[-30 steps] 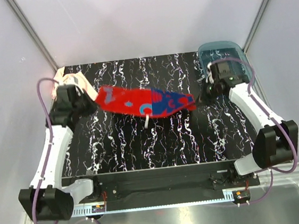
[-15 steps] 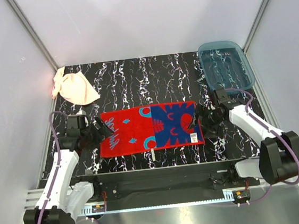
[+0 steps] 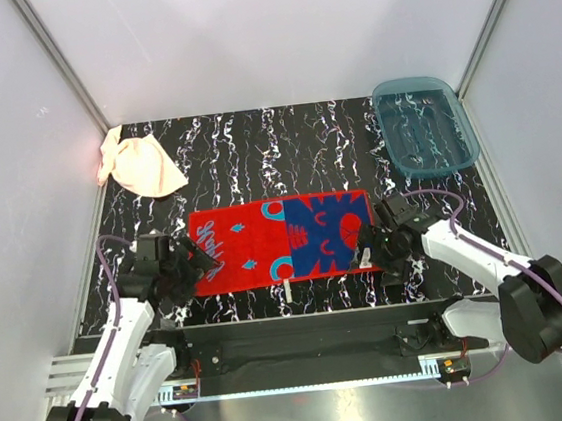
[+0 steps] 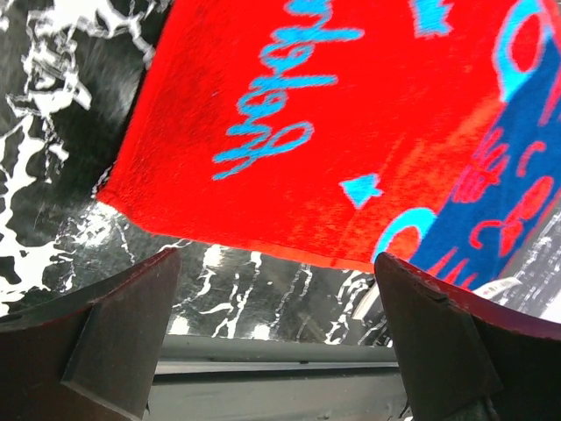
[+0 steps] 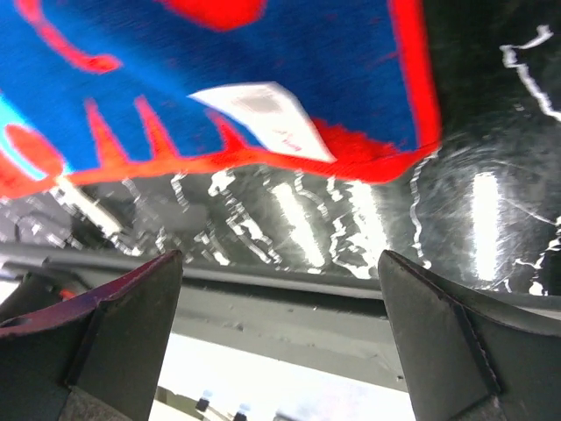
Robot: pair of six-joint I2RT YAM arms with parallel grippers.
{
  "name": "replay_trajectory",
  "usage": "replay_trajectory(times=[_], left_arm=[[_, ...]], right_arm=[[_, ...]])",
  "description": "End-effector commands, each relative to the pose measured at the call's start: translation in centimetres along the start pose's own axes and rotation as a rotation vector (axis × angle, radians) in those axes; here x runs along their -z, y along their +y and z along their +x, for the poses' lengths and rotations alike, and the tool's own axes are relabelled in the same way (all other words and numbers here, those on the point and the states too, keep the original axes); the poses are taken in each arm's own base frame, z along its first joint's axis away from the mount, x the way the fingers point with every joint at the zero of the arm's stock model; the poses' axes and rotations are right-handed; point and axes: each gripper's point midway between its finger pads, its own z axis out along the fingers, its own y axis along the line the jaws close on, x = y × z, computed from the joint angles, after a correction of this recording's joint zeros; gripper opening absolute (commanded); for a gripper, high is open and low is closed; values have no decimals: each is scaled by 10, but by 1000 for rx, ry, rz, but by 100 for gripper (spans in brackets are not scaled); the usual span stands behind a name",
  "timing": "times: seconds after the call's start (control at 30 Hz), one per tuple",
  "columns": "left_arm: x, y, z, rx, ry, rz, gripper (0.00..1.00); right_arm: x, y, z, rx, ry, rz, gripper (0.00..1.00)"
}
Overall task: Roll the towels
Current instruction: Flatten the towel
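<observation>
Lying flat, spread ready for rolling, the patterned towel (image 3: pixel 282 240) spans from the left gripper (image 3: pixel 194 261) to the right gripper (image 3: pixel 367 247), both released; the peach towel (image 3: pixel 141 168) lies crumpled beyond the left gripper.

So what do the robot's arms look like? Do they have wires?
Both the left arm and the right arm are white tubes with chunky black joints. A thin purple cable loops along each one. At each tip sit two dark, wedge-shaped fingers.
</observation>
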Motion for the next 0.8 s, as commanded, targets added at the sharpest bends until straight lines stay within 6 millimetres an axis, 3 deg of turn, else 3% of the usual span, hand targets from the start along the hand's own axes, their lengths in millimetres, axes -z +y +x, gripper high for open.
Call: replay_trajectory(times=[0.0,0.23,0.63,0.77], left_arm=[[-10,2,-5,41,-33,-12,99],[-22,22,-2,74,-70,-96,99],[-34,58,-8,83,-137,-296,99],[-46,50,-4,89,-114,-242,94]], right_arm=[[-2,2,-20,-43,-116,16,100],[9,5,-37,-38,-208,15,99],[-3,17,-52,39,-188,27,100],[-4,12,-52,1,-197,28,100]])
